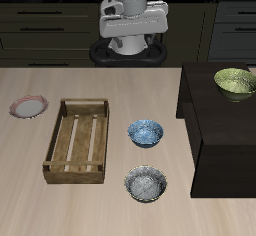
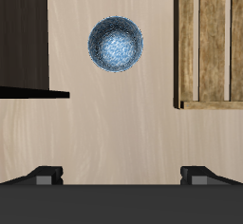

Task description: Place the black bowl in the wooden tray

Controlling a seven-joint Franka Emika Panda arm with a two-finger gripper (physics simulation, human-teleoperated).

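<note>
**Black bowl on the bench beside the tray, tool held high and apart**

A light wooden bench (image 1: 40, 205) fills the scene, with dark cabinet fronts behind it and a raised black stand (image 1: 222, 140) occupying one side. On that stand, toward the back, sits a green bowl (image 1: 235, 82).

The wooden tray (image 1: 77, 140) lies flat on the bench, its long side running from back to front; its slatted bottom holds nothing. A small pinkish plate (image 1: 29, 107) rests on the bench just beyond the tray's outer back corner.

Between the tray and the black stand are two bowls of like size. The blue patterned bowl (image 1: 145, 132) is farther back, near the tray's side. The black bowl (image 1: 146, 184) is nearer the bench's front edge, standing upright, dark outside and speckled grey-white inside, close to the tray's front corner but not touching it.

The tool (image 1: 130, 48) is at the back of the bench, above the surface and well apart from every bowl. In the wrist view its two fingertips (image 2: 44, 175) stand wide apart with nothing between them, and the blue patterned bowl (image 2: 116, 46) shows below on bare bench, between the stand's dark edge and the tray's (image 2: 209, 47) slatted side.
</note>
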